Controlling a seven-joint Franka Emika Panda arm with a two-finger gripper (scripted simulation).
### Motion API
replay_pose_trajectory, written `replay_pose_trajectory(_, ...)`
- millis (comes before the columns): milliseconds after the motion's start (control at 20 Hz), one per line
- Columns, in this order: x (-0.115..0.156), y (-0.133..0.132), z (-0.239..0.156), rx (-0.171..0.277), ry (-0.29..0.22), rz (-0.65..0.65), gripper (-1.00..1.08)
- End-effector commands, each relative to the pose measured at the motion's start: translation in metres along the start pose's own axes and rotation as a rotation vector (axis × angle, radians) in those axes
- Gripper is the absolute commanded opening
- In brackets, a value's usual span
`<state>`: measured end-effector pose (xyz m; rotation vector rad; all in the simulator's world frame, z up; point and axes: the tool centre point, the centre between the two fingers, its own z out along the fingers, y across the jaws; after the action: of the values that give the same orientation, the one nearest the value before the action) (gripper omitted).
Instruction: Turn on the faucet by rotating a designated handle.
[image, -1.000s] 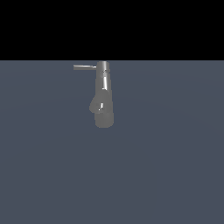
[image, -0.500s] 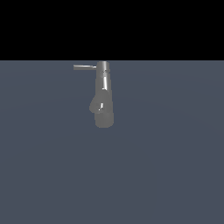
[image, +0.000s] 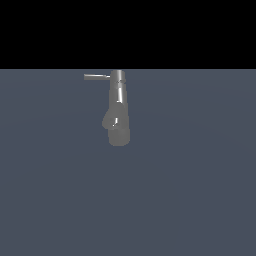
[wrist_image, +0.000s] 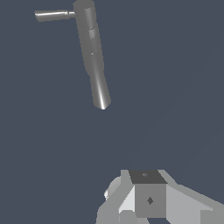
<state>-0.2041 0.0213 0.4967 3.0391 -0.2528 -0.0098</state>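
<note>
You have 1 faucet on a bare grey floor, at 12 o'clock in the exterior view. Its 1 handle points toward 9 o'clock from the far end. Nothing touches either. The gripper sits well apart; its spread you cannot tell.

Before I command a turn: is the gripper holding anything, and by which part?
Nothing is held. The gripper is apart from the faucet, and the handle is untouched.
</note>
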Motion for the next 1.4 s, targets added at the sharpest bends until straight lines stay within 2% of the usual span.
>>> replay_pose_trajectory(0, 0.014, -0.006, -0.001, -0.009, 0.001, 0.047, -1.00)
replay_pose_trajectory(650, 0.099, -0.046, 0.009, -0.042, 0.010, 0.315, -1.00)
replay_pose_trajectory(1350, 0.187, -0.097, 0.047, -0.044, 0.016, 0.600, -1.00)
